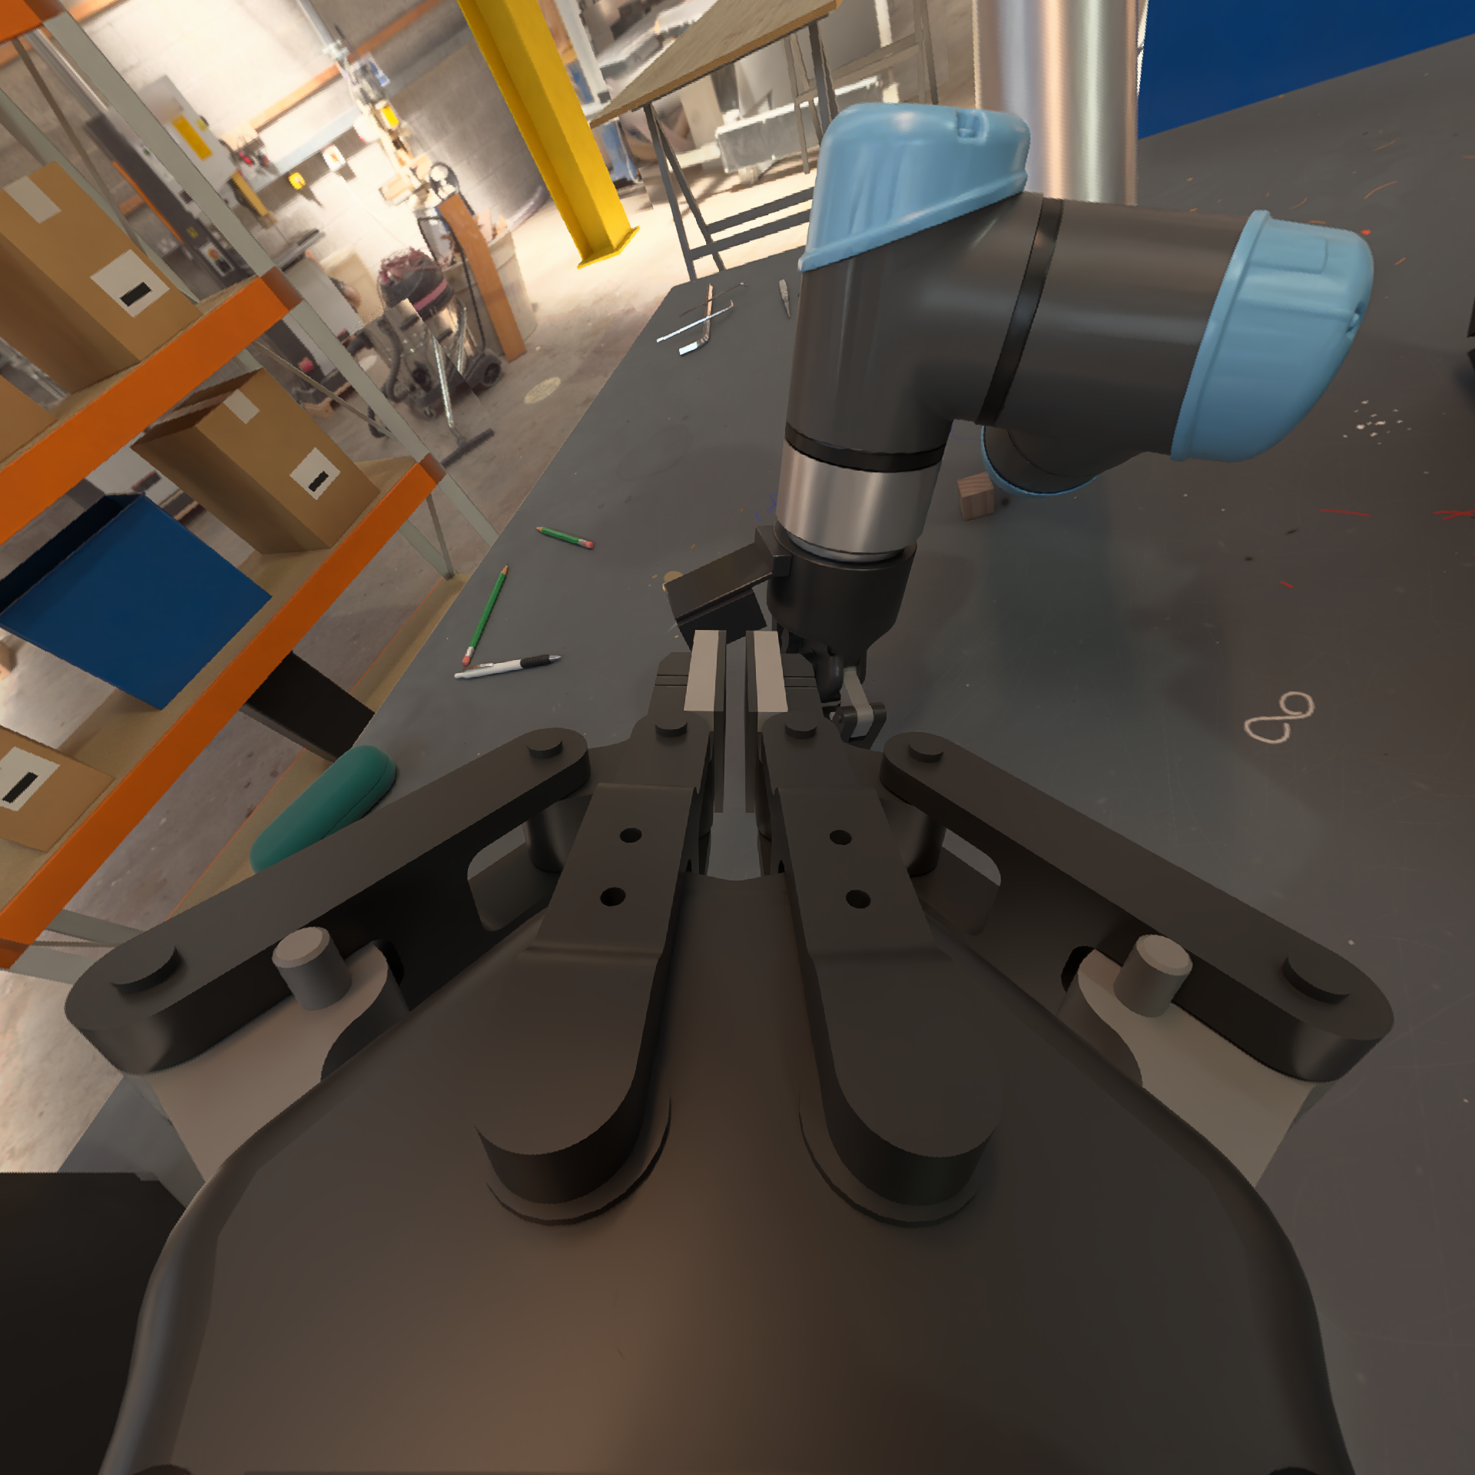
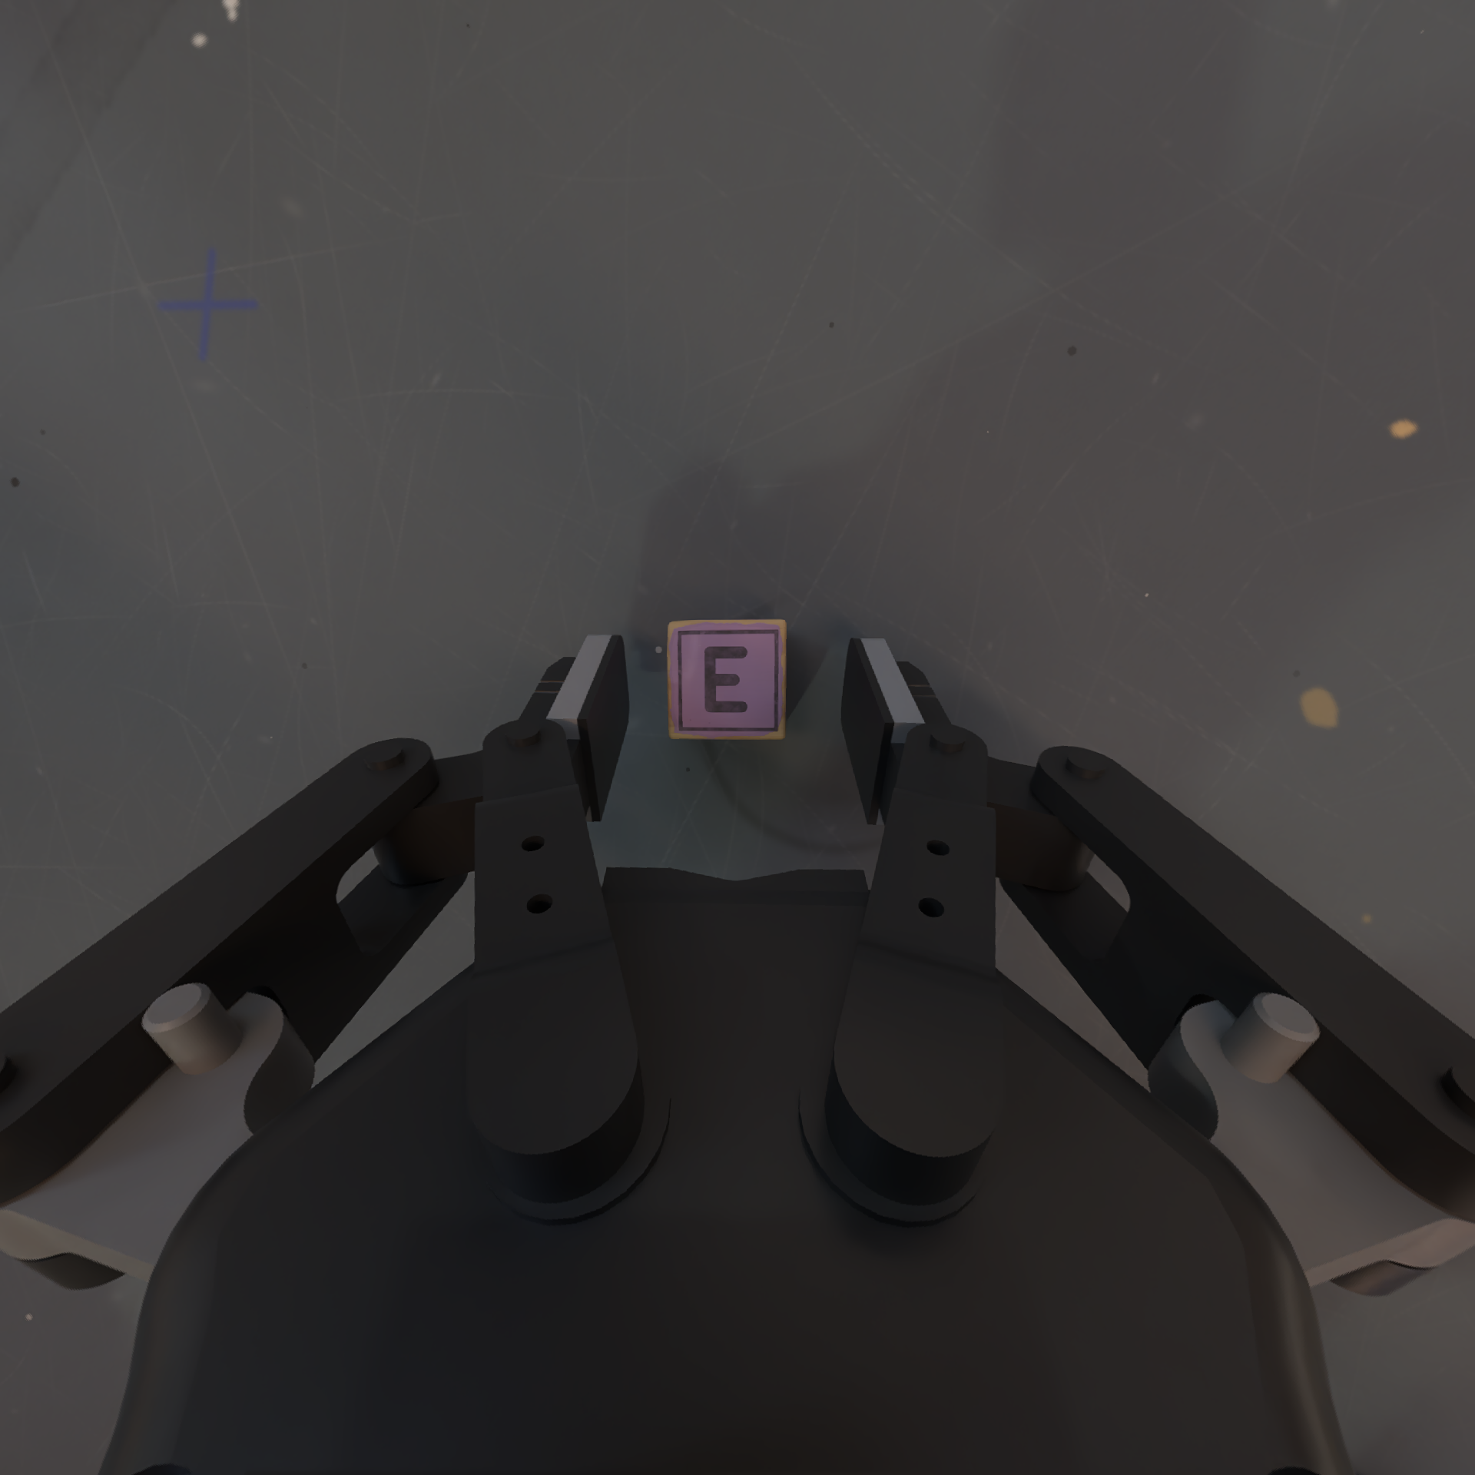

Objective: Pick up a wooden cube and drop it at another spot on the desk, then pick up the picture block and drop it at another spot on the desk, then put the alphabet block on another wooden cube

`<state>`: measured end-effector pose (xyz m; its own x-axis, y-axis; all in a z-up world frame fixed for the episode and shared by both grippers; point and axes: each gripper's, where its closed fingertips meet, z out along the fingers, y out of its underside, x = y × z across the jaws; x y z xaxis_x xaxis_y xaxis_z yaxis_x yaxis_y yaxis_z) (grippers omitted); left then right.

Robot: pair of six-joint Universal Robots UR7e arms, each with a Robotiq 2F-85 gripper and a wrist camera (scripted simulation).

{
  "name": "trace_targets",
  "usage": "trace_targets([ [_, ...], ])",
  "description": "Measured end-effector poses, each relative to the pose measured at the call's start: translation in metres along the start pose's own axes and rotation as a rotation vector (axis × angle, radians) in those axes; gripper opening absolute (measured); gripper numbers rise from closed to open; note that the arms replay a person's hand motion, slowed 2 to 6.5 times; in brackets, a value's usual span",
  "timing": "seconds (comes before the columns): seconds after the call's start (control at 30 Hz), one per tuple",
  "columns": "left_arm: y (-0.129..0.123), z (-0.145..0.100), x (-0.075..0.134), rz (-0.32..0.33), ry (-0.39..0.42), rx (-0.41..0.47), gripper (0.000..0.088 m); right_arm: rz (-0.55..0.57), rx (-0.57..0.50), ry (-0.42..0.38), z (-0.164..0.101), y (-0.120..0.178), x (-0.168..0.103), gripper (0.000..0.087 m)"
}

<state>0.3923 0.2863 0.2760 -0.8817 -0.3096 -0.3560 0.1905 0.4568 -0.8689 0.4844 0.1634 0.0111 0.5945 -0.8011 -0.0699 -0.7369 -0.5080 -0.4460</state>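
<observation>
The dark two-finger right gripper points down at the scratched grey desk, jaws wide, straddling the purple-faced alphabet block with a yellow wooden rim without touching it. The left gripper holds nothing, jaws narrowed to a slit. A plain wooden cube sits far off behind the right arm
</observation>
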Motion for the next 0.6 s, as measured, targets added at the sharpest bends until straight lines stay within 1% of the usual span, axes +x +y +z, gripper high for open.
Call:
trace_targets([
  [0.07,0.000,0.000,0.000,0.000,0.001,-0.001,0.0043,0.005,-0.009,0.003,0.001,0.001,0.001,0.0458],
  [0.27,0.001,0.001,0.000,0.001,0.002,-0.006,0.0044,-0.001,-0.026,-0.011,0.003,0.003,0.000,0.0281],
  [0.3,0.001,0.001,0.000,0.001,0.002,-0.007,0.0044,-0.004,-0.026,-0.015,0.003,0.003,-0.001,0.0265],
  [0.6,0.003,0.002,-0.001,0.004,-0.001,-0.017,0.0044,-0.041,-0.021,-0.035,-0.008,0.002,-0.003,0.0265],
])
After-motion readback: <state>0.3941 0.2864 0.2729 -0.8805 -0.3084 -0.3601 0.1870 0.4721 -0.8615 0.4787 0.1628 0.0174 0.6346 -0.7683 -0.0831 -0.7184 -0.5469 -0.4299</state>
